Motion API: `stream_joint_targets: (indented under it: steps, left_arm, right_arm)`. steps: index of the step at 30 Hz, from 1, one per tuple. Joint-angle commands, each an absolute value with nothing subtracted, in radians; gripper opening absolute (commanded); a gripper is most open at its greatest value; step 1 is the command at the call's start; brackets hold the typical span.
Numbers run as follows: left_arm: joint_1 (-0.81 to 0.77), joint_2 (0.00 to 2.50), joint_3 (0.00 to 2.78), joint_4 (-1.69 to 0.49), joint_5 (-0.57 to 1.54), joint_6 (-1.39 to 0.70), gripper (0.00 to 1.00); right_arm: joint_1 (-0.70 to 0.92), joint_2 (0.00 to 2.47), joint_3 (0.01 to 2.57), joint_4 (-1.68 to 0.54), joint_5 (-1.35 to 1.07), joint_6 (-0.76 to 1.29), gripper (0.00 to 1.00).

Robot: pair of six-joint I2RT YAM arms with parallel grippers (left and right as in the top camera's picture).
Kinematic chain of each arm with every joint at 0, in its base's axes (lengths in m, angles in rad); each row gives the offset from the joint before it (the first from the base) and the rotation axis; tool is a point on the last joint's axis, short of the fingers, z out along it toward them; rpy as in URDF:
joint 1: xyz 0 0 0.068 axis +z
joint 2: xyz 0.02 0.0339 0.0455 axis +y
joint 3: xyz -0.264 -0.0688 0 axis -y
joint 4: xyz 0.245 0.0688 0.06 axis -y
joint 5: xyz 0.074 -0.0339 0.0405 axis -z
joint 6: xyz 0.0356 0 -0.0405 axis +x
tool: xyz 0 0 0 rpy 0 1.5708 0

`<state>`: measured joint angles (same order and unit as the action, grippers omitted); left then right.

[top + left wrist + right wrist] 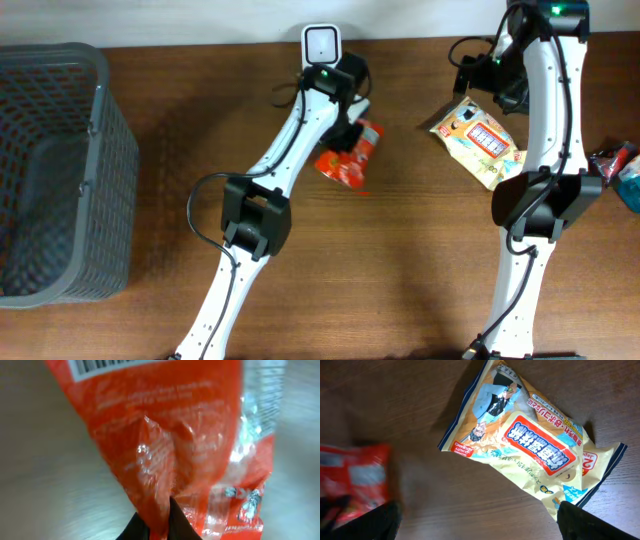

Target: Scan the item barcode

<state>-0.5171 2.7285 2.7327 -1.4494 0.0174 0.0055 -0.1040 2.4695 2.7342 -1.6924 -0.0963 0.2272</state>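
Note:
The item is an orange-red snack bag [352, 162], lifted off the table just below the white barcode scanner [320, 45]. My left gripper [348, 130] is shut on it. In the left wrist view the black fingertips [180, 527] pinch a fold of the bag [170, 445], and a white barcode strip [100, 366] shows at the bag's top edge. My right gripper [480, 527] hangs open over bare table, with nothing between its fingers [375, 520]. It is beside a yellow snack bag [530, 442].
A grey mesh basket [60, 170] stands at the left edge of the table. The yellow snack bag [478, 140] lies at the back right, under the right arm. More packets [622, 172] lie at the far right edge.

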Motion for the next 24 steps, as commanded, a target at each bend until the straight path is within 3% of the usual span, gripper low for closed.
stream_joint_targets:
  steps: [1,4,6,8,17,24]
  left_arm:
    - [-0.498,2.743,2.868,-1.476,-0.371,-0.061,0.04]
    - [-0.49,2.743,2.885,-1.493,-0.729,-0.097,0.0]
    - [-0.479,2.743,2.885,-1.502,-0.968,-0.238,0.0]
    - [-0.462,2.744,2.884,-1.505,-1.064,-0.274,0.0]
    - [-0.384,2.881,2.88,-1.672,-1.044,-0.419,0.0]
    - [-0.501,2.885,2.88,-1.689,-0.639,-0.418,0.05]
  right_arm:
    - [-0.105,2.453,2.75,-1.695,-0.101,0.218,0.98]
    - [-0.105,2.453,2.75,-1.695,-0.101,0.218,0.98]
    - [-0.105,2.453,2.75,-1.695,-0.101,0.218,0.98]
    - [-0.105,2.453,2.75,-1.695,-0.101,0.218,0.98]
    - [-0.105,2.453,2.75,-1.695,-0.101,0.218,0.98]
    - [-0.105,2.453,2.75,-1.695,-0.101,0.218,0.98]
